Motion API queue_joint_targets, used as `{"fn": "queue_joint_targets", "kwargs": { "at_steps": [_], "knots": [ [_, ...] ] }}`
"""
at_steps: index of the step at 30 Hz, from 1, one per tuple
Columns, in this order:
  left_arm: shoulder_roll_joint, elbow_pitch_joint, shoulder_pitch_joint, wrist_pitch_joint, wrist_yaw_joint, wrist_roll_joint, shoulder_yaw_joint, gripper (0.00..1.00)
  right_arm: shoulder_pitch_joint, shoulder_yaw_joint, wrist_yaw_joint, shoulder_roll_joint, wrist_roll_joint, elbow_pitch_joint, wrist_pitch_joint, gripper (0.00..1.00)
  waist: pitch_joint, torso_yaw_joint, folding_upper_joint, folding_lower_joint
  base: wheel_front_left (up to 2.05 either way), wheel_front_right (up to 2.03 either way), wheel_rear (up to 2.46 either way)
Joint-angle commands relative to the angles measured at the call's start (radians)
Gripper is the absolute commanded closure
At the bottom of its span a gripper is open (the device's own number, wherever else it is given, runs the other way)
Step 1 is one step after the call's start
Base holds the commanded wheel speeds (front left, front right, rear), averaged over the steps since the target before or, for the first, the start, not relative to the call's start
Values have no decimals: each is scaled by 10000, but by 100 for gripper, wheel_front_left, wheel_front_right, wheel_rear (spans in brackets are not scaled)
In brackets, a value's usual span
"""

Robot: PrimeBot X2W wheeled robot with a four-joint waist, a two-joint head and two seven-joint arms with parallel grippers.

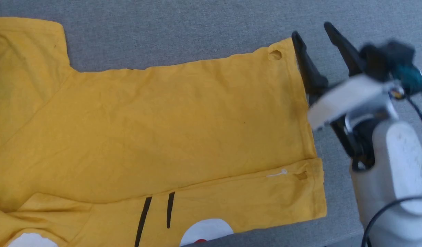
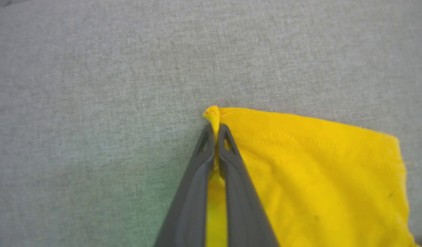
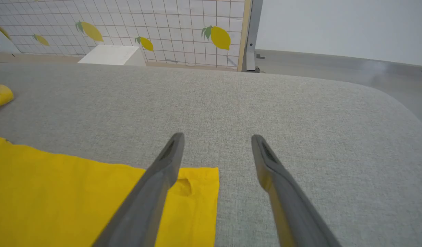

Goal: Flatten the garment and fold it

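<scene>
Though it lies flat, the yellow-orange T-shirt (image 1: 180, 120) is barely folded.
Left end effector (image 2: 216, 132) grips its corner (image 2: 212, 113); right end effector (image 1: 312, 30) gapes, hem (image 1: 301, 103) alongside.

Matt yellow cloth garment (image 1: 183, 120) on coarse grey woven upholstery (image 1: 183, 31).

You see a grey cloth pad (image 1: 197, 31) with a round corner. The yellow shirt (image 1: 169, 120) lies flat on it, from the left to the middle. Bare grey shows far and right
</scene>
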Motion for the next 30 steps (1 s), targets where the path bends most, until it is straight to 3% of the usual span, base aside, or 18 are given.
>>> {"fn": "queue_joint_targets", "kwargs": {
  "at_steps": [1, 8, 12, 13, 14, 15, 17, 23, 27, 28, 30],
  "knots": [
    [-83, 114, 315, 29, -42, 18, -167, 100, -562, 41, -13, -5, 77, 271, 907, 0, 10, 76, -1, -1, 0, 0, 0],
    [-294, 151, 77, -179, -294, 125, -392, 100, -2083, -125, -13, -5, -5, 1599, 5151, 0, 179, 369, -1, -1, 0, 0, 0],
    [-390, 238, -74, -302, -432, 175, -486, 100, -2168, -28, -13, -5, -20, 1774, 6938, 0, 230, 507, -1, -1, 0, 0, 0],
    [-411, 265, -95, -336, -455, 180, -500, 100, -2140, 27, -13, -5, -40, 1732, 7261, 51, 229, 528, -1, -1, 0, 0, 0],
    [-430, 301, -112, -376, -485, 183, -514, 100, -2086, 68, -13, -5, -51, 1645, 7610, 71, 227, 546, -1, -1, 0, 0, 0],
    [-445, 322, -126, -430, -515, 183, -517, 100, -2039, 82, -13, -5, -72, 1542, 7812, 100, 223, 556, -1, -1, 0, 0, 0],
    [-493, 377, -136, -643, -574, 197, -502, 100, -1900, 111, -13, -5, -145, 1287, 8115, 100, 186, 580, -1, -1, 0, 0, 0],
    [-618, 421, -20, -2657, -1105, 401, -194, 100, -1501, 197, -13, -5, -32, 531, 6964, 100, -283, 722, -1, -1, 0, 0, 0],
    [-766, 347, 711, -4572, -1536, 281, 212, 100, -1024, 145, -13, -5, 230, 325, 5247, 100, -960, 867, -1, -1, 0, 0, 0],
    [-845, 43, 1739, -5720, -1687, -31, 611, 100, -556, -50, -13, -5, 335, 290, 3587, 100, -1640, 1026, -1, -1, 0, 0, 0],
    [-822, -260, 2514, -6286, -1608, -180, 883, 100, -159, -154, -13, -5, 335, 415, 2832, 100, -2052, 1130, -1, -1, 0, 0, 0]
  ]
}}
